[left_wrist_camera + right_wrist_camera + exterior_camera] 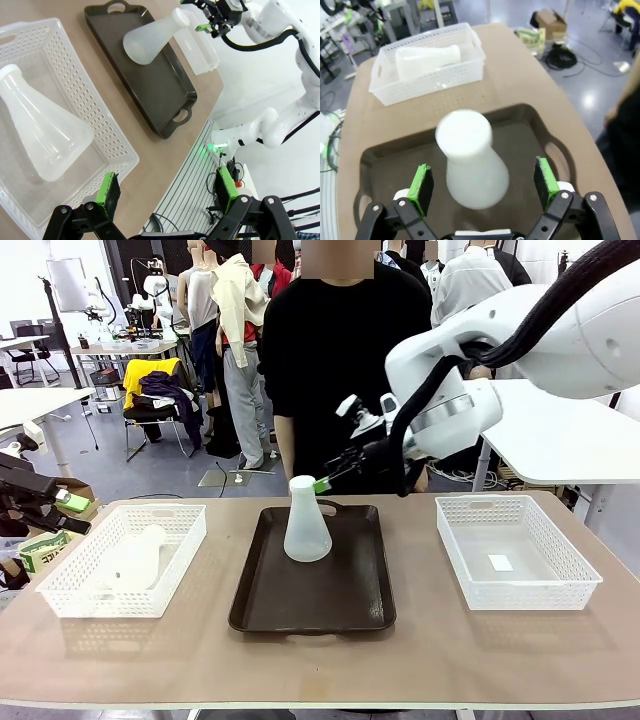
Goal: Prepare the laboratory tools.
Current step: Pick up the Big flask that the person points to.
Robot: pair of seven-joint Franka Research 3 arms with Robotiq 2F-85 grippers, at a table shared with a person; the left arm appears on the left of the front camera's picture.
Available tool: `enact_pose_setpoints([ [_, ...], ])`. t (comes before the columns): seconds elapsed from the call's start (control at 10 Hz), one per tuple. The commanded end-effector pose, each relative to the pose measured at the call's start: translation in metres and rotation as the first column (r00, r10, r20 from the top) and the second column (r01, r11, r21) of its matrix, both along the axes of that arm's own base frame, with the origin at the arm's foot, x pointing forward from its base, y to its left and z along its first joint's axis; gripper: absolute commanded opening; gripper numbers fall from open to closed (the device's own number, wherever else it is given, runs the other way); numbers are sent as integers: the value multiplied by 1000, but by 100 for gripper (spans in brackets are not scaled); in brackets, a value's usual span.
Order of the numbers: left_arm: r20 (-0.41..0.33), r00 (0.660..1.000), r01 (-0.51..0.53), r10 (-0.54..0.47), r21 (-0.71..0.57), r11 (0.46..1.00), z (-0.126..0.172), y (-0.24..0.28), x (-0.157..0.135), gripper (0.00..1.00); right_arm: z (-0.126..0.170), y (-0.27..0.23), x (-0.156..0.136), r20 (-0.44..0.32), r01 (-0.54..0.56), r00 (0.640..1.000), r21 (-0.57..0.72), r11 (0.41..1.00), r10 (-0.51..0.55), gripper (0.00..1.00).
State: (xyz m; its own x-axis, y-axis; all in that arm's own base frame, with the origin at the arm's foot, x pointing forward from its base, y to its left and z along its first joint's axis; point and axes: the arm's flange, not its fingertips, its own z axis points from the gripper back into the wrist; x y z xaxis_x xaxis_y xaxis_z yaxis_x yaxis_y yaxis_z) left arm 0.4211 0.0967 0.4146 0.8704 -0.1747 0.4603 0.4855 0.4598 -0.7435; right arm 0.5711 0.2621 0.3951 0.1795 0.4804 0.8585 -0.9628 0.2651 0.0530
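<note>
One frosted-white conical flask (306,527) stands upright on the dark brown tray (350,605); from the left wrist it shows far off (150,42). My right gripper (326,483) hovers open just behind its neck, apart from it. In the right wrist view the flask (472,165) sits ahead between the spread green pads (421,184) of the gripper (482,186). The second flask (135,560) lies on its side in the left white basket (175,585), also seen close up (40,132). My left gripper (167,192) is open and empty, off the table's left end (45,505).
A white mesh basket (560,585) with a small white slip inside stands at the right. A person in black stands behind the tray at the far edge (335,350). Bare tabletop runs along the near edge (320,665).
</note>
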Motion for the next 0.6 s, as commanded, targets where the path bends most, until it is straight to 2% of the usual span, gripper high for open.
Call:
enact_pose_setpoints([
  [0.0,4,1000,3,-3,-3,1000,2,1,-1,100,11,-55,-1,-63,88,994,-71,994,-92,100],
  [0.3,4,1000,3,-3,-3,1000,2,1,-1,100,31,-133,-11,-44,296,953,-73,952,-300,100],
  [0.5,4,1000,3,-3,-3,1000,2,1,-1,100,38,-175,-28,-17,426,903,-95,900,-430,100],
])
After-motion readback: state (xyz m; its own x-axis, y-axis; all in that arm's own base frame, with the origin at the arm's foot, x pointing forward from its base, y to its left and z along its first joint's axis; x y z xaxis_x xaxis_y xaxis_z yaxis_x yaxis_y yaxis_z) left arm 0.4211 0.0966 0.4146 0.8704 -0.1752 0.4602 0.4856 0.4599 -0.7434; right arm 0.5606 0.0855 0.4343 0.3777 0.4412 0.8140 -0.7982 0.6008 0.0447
